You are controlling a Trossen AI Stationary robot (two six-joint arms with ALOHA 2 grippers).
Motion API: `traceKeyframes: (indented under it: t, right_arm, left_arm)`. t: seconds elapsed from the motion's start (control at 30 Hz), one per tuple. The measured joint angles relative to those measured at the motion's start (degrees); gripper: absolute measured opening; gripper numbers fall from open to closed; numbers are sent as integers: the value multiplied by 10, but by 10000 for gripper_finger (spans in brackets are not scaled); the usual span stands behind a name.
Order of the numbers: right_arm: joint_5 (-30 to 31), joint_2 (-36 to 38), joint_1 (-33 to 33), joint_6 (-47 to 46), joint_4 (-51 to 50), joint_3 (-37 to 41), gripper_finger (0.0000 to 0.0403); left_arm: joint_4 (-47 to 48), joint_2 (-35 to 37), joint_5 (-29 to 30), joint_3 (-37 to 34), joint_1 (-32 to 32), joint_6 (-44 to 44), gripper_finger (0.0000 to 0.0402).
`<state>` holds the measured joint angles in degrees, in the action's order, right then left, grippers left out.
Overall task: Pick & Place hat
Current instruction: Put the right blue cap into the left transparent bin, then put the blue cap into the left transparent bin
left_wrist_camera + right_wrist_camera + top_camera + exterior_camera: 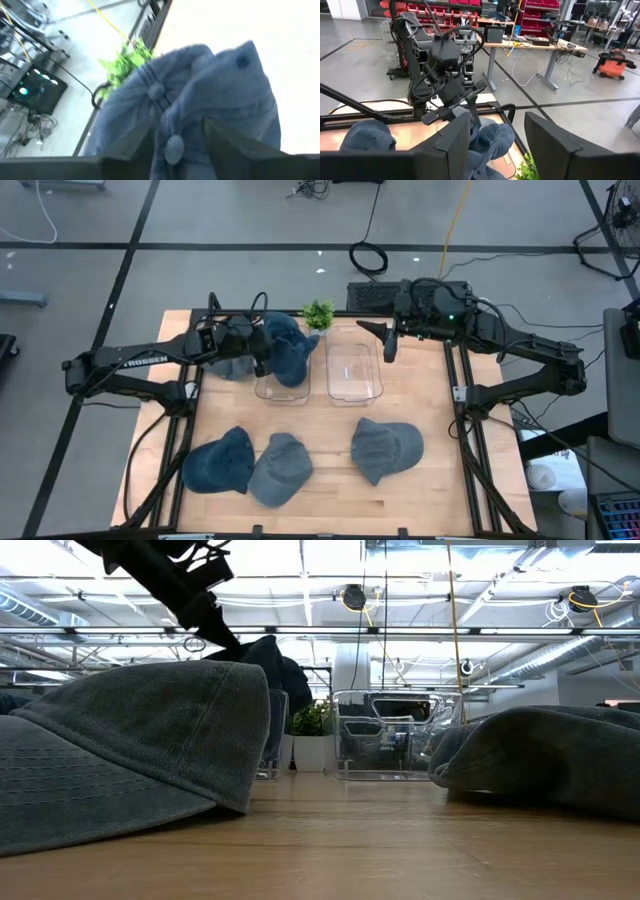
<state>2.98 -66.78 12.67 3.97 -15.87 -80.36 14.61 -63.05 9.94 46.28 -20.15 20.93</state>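
Wooden table (pixel 430 490), left tool (pixel 262 352) releasing denim hat (pixel 287 348) over bin (pixel 268 388); right tool (pixel 388 340) open

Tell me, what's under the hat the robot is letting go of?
A clear bin sits under the hat being released by the left end effector. The hat hides most of the bin's inside.

Grey concrete floor (pixel 200 220) (crossed by dark tape lines) surrounds the wooden table (pixel 420 490); a workbench (pixel 540 47) stands beyond it; bright ceiling lights (pixel 300 555) overhead.
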Motion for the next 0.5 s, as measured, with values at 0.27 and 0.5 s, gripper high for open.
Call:
traceKeyframes:
  t: [0.27, 0.5]
  right_arm:
    - [0, 4, 0, -1, 9, 0, 192]
    - [0, 14, 0, 0, 8, 0, 189]
  left_arm:
    - [-23, 40, 1, 1, 8, -38, 270]
    - [-22, 118, -35, 1, 15, -121, 319]
